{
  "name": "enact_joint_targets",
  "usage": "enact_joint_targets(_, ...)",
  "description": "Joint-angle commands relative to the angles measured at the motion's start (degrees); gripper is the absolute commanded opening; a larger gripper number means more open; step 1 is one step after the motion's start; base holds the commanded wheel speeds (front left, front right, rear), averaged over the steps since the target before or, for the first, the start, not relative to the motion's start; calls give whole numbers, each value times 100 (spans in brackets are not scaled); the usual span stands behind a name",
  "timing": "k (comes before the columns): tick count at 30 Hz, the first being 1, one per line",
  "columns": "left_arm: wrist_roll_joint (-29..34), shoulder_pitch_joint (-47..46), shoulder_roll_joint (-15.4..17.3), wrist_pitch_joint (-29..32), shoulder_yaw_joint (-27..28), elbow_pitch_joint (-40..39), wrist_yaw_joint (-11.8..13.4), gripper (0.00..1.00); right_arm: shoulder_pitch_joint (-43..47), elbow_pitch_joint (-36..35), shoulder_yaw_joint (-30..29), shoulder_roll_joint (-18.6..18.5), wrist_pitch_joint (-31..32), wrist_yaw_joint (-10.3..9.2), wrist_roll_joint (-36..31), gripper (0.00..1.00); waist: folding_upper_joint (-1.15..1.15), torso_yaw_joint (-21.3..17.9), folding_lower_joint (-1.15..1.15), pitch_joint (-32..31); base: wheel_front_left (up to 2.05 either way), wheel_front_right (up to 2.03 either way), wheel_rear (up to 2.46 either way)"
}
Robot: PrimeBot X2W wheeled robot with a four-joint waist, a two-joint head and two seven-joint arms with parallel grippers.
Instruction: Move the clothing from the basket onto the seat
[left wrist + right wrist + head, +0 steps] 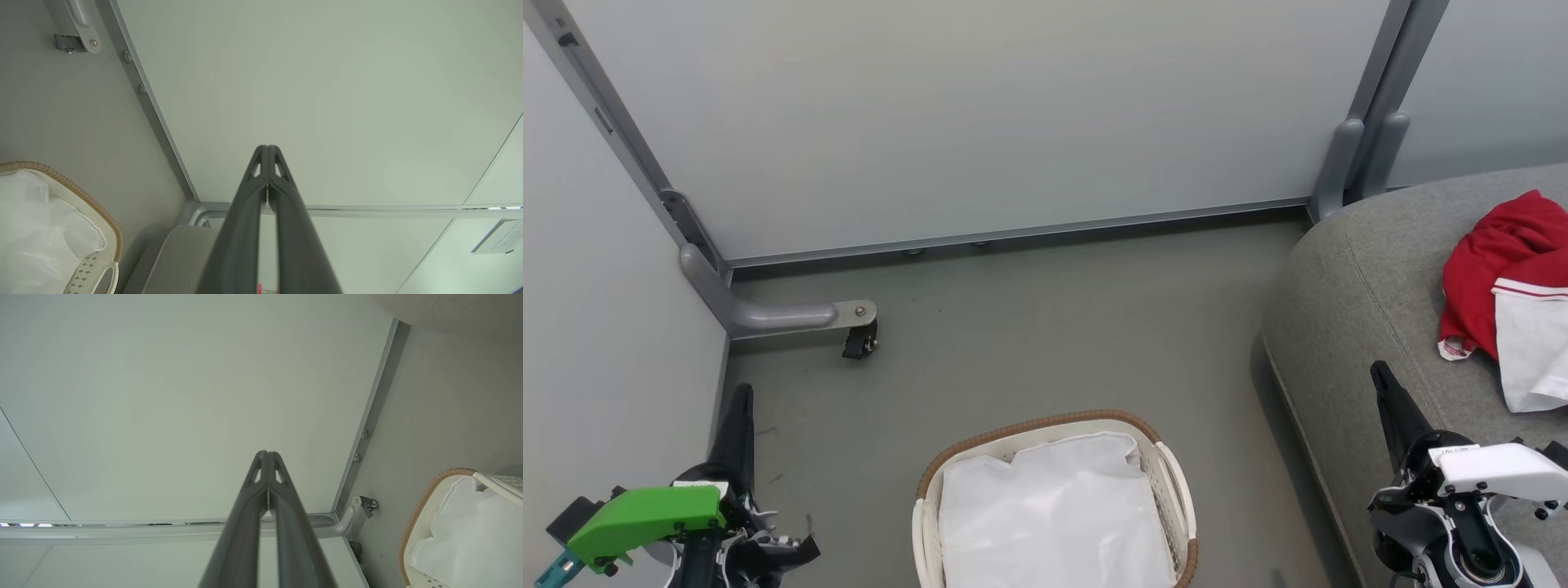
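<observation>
The clothing lies on the seat; the basket holds just its liner. Your left gripper and right gripper have jaws together, empty. The job looks finished, so you need no further grasp.

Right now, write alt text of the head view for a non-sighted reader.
Red-and-white sports clothing lies on the grey fabric sofa seat at right; the oval cream plastic basket on the floor holds a white fabric liner. The dark left tool and right tool sit shut and empty below.
</observation>
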Motion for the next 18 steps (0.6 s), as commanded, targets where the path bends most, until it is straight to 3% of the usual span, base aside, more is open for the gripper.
enact_joint_targets(1, -131, -90, -8, 37, 21, -29, 1, 0, 63, -34, -22, -37, 44, -4, 131, 0, 0, 2, 0, -4, 0, 0, 0)
enact_joint_targets(18, -171, -81, -7, 65, 22, -30, 1, 0, 68, -40, -25, -36, 61, -4, 184, 0, 0, 5, 0, -11, 0, 0, 0)
